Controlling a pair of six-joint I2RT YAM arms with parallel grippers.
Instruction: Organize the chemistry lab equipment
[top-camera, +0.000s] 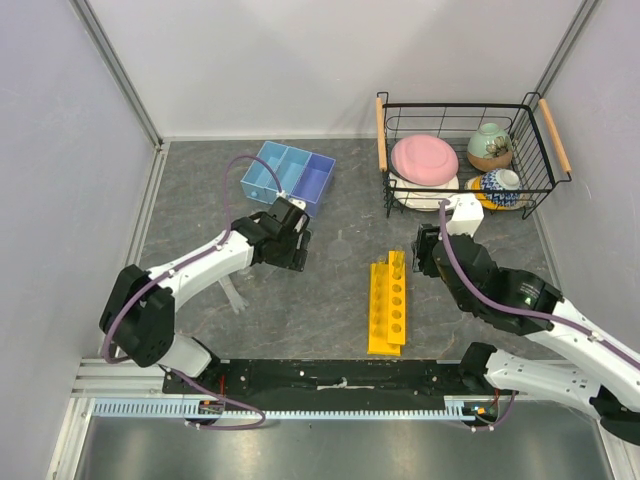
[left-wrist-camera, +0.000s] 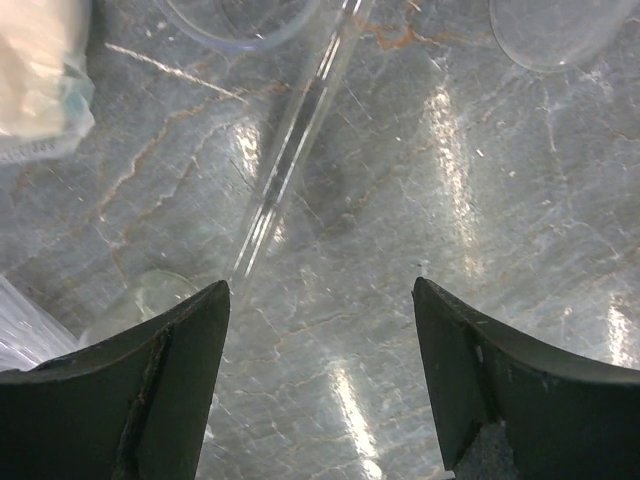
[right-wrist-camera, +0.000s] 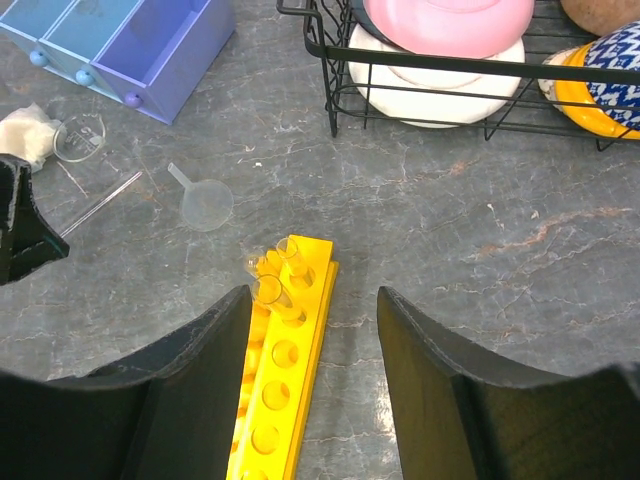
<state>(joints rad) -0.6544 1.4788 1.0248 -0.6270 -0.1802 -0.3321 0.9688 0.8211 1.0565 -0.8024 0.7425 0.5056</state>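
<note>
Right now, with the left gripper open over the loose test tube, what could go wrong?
1. The test tube lies flat and off-centre under the open left gripper; closing may roll it away instead of catching it.
2. The beaker and funnel sit close by and could get knocked.
3. The open right gripper hangs over the yellow rack; descending could clip its upright tubes.

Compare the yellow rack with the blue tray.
The yellow rack is long and narrow, with rows of round holes; the blue tray is broader and split into three rectangular compartments. The rack holds clear tubes at its far end; nothing shows inside the tray. The rack lies mid-table, while the tray sits farther back on the left. Both rest flat on the grey table.
</note>
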